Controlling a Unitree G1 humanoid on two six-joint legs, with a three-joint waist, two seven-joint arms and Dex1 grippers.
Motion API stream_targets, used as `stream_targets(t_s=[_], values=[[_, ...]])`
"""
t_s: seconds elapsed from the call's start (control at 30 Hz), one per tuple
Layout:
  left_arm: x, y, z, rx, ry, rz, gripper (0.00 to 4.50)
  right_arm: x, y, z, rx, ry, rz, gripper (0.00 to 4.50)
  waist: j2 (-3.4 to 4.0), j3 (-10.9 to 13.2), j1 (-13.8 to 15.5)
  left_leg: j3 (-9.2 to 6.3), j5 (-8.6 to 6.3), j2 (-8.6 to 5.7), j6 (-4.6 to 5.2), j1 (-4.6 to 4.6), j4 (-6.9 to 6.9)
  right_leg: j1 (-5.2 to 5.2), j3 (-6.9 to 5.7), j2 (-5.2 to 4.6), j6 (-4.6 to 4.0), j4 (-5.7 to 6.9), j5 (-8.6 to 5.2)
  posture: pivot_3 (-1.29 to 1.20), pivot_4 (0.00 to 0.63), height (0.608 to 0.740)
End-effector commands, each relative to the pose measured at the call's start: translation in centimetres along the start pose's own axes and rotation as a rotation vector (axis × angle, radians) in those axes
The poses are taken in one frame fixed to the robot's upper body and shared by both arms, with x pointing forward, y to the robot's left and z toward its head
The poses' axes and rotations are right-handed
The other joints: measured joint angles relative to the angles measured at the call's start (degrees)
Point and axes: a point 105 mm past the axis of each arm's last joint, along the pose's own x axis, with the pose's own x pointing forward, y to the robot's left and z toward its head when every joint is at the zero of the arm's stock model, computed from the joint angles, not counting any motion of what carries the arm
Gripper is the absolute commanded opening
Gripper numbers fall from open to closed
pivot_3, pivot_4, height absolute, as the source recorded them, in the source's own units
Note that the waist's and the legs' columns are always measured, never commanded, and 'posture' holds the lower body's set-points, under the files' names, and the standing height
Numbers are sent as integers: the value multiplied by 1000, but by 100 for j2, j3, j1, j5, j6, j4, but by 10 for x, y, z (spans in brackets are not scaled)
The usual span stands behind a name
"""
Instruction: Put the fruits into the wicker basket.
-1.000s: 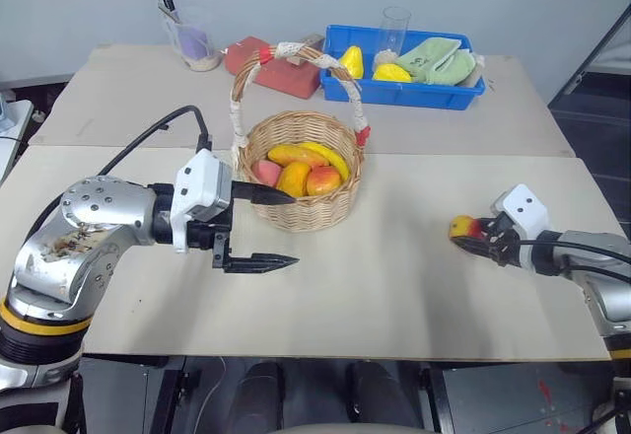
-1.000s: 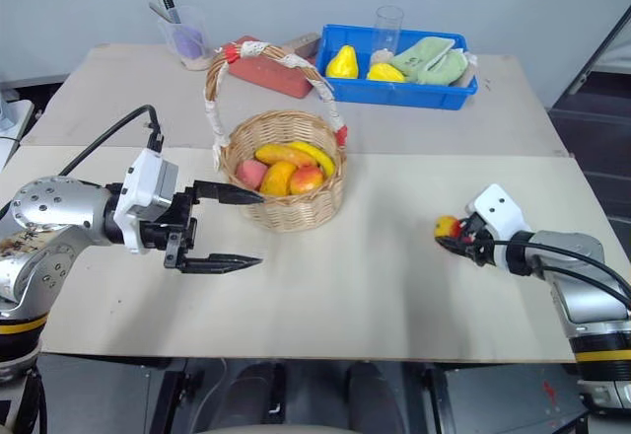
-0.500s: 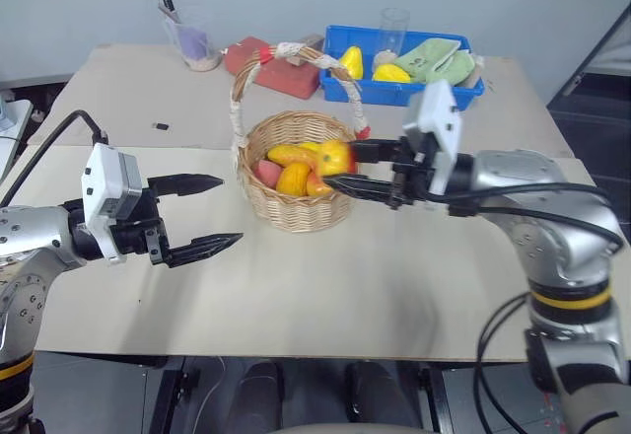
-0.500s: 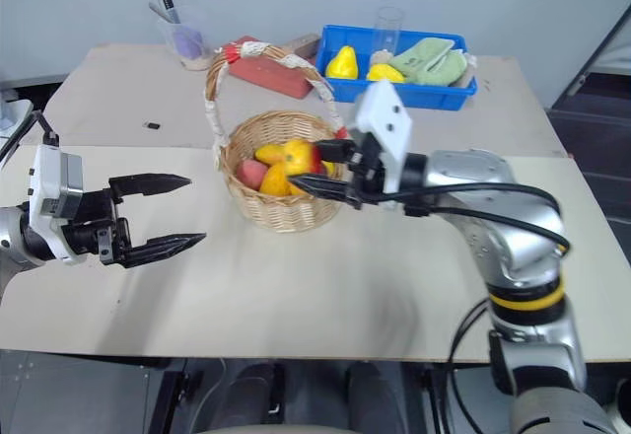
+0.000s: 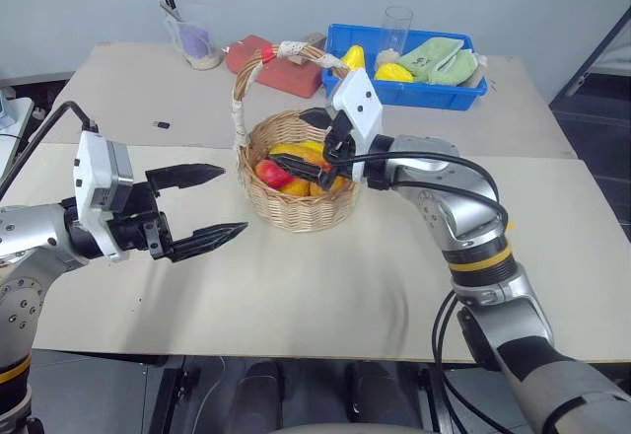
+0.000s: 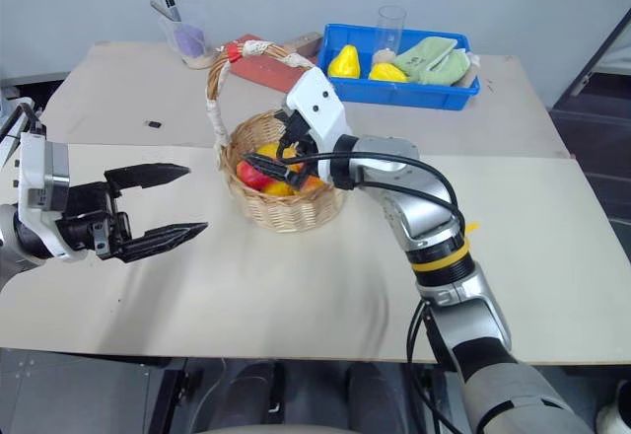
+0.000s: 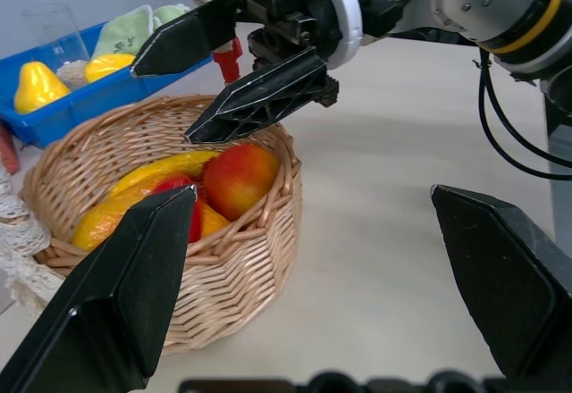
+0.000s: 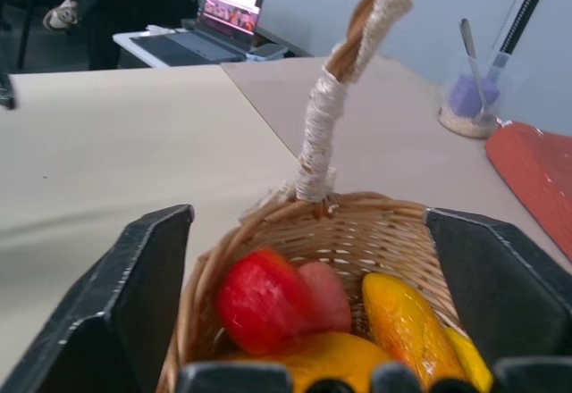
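Right end effector (image 5: 308, 143) swung over round tan wicker basket (image 5: 296, 212), small red-yellow peach-like fruit (image 8: 264, 299) dropped in | fingers spread, empty | I'd lift straight up clear of the white-wrapped handle (image 5: 240, 99) | left end effector (image 5: 202, 202) spread, idle

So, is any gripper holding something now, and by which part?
Nothing is held. The right gripper is open above the wicker basket, with the fruits lying inside. The left gripper is open too.

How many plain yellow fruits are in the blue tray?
2. One pear-shaped yellow fruit sits at the left end of the blue tray; a rounder yellow fruit lies just right of it, beside the green cloth. More may be hidden behind it.
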Motion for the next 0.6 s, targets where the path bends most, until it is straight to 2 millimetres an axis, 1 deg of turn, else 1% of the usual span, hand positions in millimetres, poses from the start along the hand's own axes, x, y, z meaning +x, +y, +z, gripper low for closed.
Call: stream_targets(t_s=[0.03,0.13,0.23,0.27,0.37,0.43,0.6], values=[[3,1,9,38,-23,-6,4500,-22,12,18,-30,-51,77,4464,0,0,19,-2,0,0,0,-2,0,0,-3,0,0,-1,0,0,150,740],[6,2,9,33,-20,-15,4500,-45,24,13,-35,-8,154,4464,0,0,23,-1,0,-1,0,-3,0,3,-3,-2,0,-6,0,0,150,740],[8,2,8,33,-19,-16,4500,-61,29,11,-38,11,166,4464,0,0,10,-3,0,-1,0,-4,0,3,-3,-1,0,-6,0,0,150,740],[9,4,11,36,-31,-7,4500,-67,17,11,-47,15,73,4464,0,0,-11,-3,0,0,0,-3,0,2,-3,1,0,-6,0,0,150,740],[10,6,14,36,-47,5,4500,-77,-11,11,-45,16,-135,4464,-1,0,-47,-2,0,3,0,1,0,2,2,7,-1,-2,-1,0,150,740],[11,5,12,36,-40,-2,4500,-79,-21,8,-3,16,-208,4464,-1,0,-48,-1,0,2,0,2,0,2,2,7,-1,-2,-1,0,150,740],[13,6,12,47,-41,-3,4500,-74,-44,1,33,18,-316,4464,-1,0,-44,1,0,0,0,1,0,2,4,5,-1,-4,-1,0,150,740]])
